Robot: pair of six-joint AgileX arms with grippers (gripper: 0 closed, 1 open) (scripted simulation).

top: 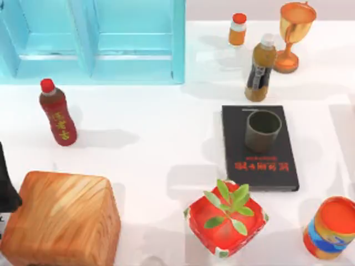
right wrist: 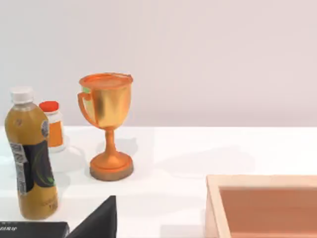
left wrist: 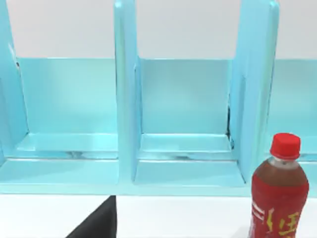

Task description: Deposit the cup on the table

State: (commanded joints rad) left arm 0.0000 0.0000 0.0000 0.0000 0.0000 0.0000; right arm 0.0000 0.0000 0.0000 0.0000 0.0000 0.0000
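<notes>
Looking down on a glossy white surface [top: 155, 160], crowded at its edges and bare just left of the black book [top: 259, 166]. Finding the cup [top: 263, 131] standing upright on the far half of that book, mouth open upward, long axis vertical, thin rim and plain dark grey-olive wall, no handle. Resting on the book's matte cover, so not yet touching the surface itself.

Judging the right arm as the nearer one: seeing from its wrist the book's corner [right wrist: 29, 229] low in view, and beyond the book a brown tea bottle [right wrist: 29, 163] and a gold-orange goblet [right wrist: 106, 129]. Placing the cup therefore off to the left of the right pincer [right wrist: 99, 220], calling for a leftward reach and a sideways grasp across the round wall. Catching the right pincer as a dark wedge; cannot tell whether released or clenched.

Noting the left pincer [left wrist: 99, 220] parked well left of the book, facing a turquoise shelf [left wrist: 183, 124] and a red-capped bottle [left wrist: 280, 198]; its state likewise cannot be told.

Expecting smooth, rigid sides, light weight, some slip under a loose grip. Watching a leafy potted plant [top: 226, 219] just near of the book and an orange can [top: 331, 227] at the book's near right as crowding hazards.
</notes>
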